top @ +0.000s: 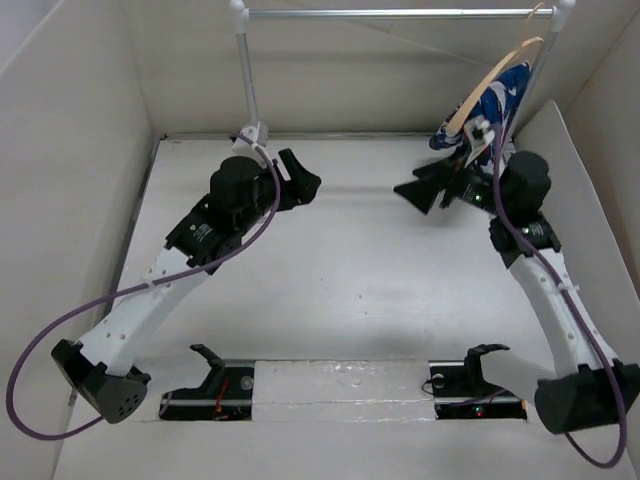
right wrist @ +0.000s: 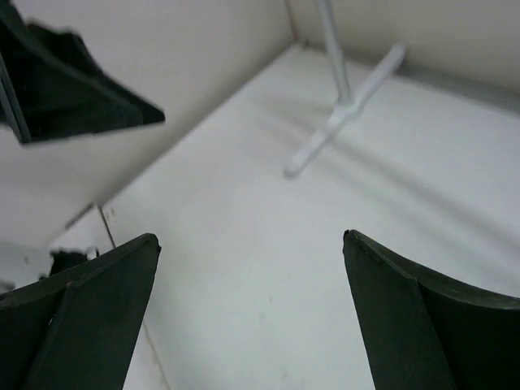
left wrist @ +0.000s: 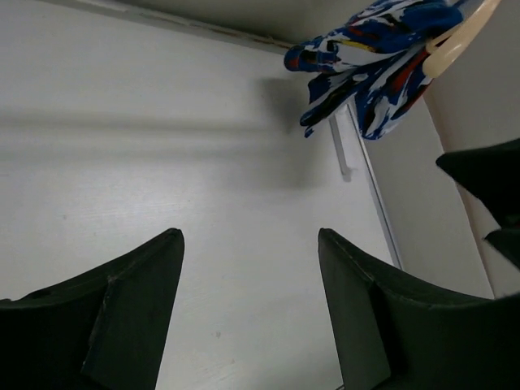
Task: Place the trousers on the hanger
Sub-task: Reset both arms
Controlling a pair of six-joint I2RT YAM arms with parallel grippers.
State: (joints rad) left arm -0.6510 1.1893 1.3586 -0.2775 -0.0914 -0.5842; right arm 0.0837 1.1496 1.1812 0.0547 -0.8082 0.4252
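The trousers (top: 497, 108), bright blue with white, red and black streaks, hang bunched on the hanger (top: 487, 78), a pale wooden one hooked at the right end of the rail. In the left wrist view the trousers (left wrist: 366, 65) and hanger (left wrist: 461, 39) sit at the top right, well beyond my left gripper (left wrist: 248, 236). That gripper (top: 304, 172) is open over the bare table at back left, nothing between its fingers. My right gripper (top: 412, 196) is open just below and left of the trousers, apart from them. It (right wrist: 250, 237) holds nothing.
A grey metal rail (top: 390, 14) on white posts (top: 246, 75) spans the back, and its left foot (right wrist: 341, 122) shows in the right wrist view. White walls enclose the table (top: 350, 280). Two black cradles (top: 212, 372) (top: 478, 368) stand at the near edge.
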